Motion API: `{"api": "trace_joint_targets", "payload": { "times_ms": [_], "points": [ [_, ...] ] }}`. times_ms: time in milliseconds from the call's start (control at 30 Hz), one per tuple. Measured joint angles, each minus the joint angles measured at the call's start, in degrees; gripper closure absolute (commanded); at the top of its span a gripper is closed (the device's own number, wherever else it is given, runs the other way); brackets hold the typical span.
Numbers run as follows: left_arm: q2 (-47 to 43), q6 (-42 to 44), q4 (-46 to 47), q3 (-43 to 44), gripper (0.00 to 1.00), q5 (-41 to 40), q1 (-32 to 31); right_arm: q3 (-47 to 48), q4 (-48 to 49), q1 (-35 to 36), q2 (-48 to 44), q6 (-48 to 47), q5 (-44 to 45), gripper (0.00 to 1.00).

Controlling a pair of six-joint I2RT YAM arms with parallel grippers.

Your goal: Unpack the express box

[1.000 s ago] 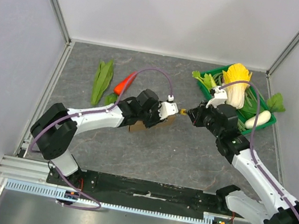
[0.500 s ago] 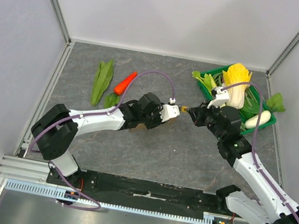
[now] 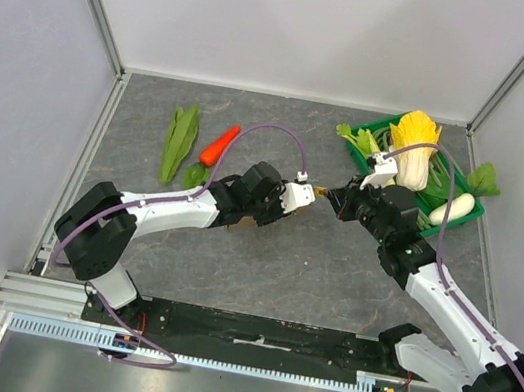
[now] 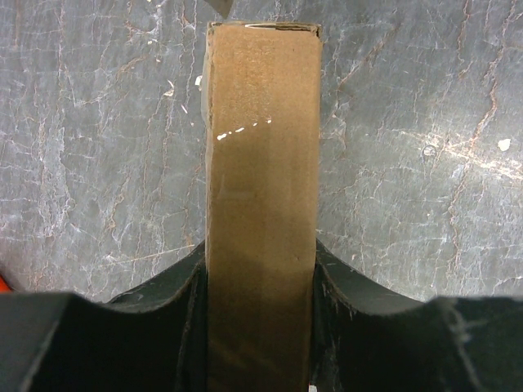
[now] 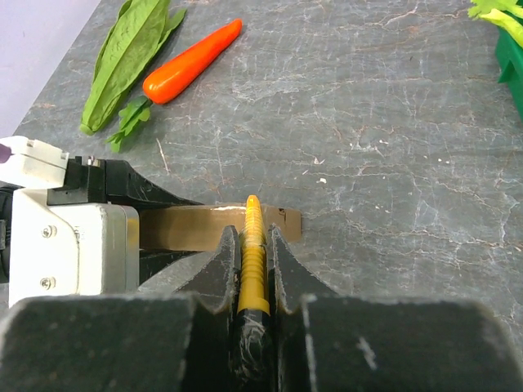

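Note:
The express box (image 4: 261, 163) is a thin brown cardboard box held on edge. My left gripper (image 4: 260, 253) is shut on its two broad sides. In the top view the box (image 3: 240, 221) peeks out under the left gripper (image 3: 292, 199). My right gripper (image 5: 253, 237) is shut on a yellow ridged tool (image 5: 252, 269). The tool's tip reaches the top edge of the box (image 5: 196, 229) near its end. In the top view the right gripper (image 3: 332, 199) faces the left one, with the yellow tip (image 3: 320, 193) between them.
An orange carrot (image 3: 218, 146) and a long green leaf (image 3: 179, 141) lie at the back left. A green crate (image 3: 467, 205) at the back right holds a cabbage (image 3: 413, 147), a white radish (image 3: 452, 209) and greens. Grey walls enclose the table.
The left wrist has shifted slightly over the box, so less cardboard shows from above. The right gripper has edged a little left with the yellow tool.

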Motion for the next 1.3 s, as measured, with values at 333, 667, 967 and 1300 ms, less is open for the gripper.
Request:
{"api": "trace_joint_targets", "payload": {
  "times_ms": [333, 667, 967, 1300],
  "points": [
    [0.0, 0.0, 0.0, 0.0, 0.61, 0.0, 0.0, 0.0, 1.6, 0.0, 1.1, 0.5, -0.1, 1.0],
    [0.2, 0.0, -0.2, 0.1, 0.62, 0.0, 0.0, -1.4, 2.9, 0.0, 1.1, 0.9, -0.8, 1.0],
    [0.2, -0.1, -0.2, 0.2, 0.63, 0.0, 0.0, -1.9, 3.4, 0.0, 0.8, 0.9, -0.8, 1.0],
    [0.4, -0.1, -0.4, 0.3, 0.6, 0.0, 0.0, -1.9, 2.4, 0.0, -0.2, 0.8, -0.2, 1.0]
  ]
}}
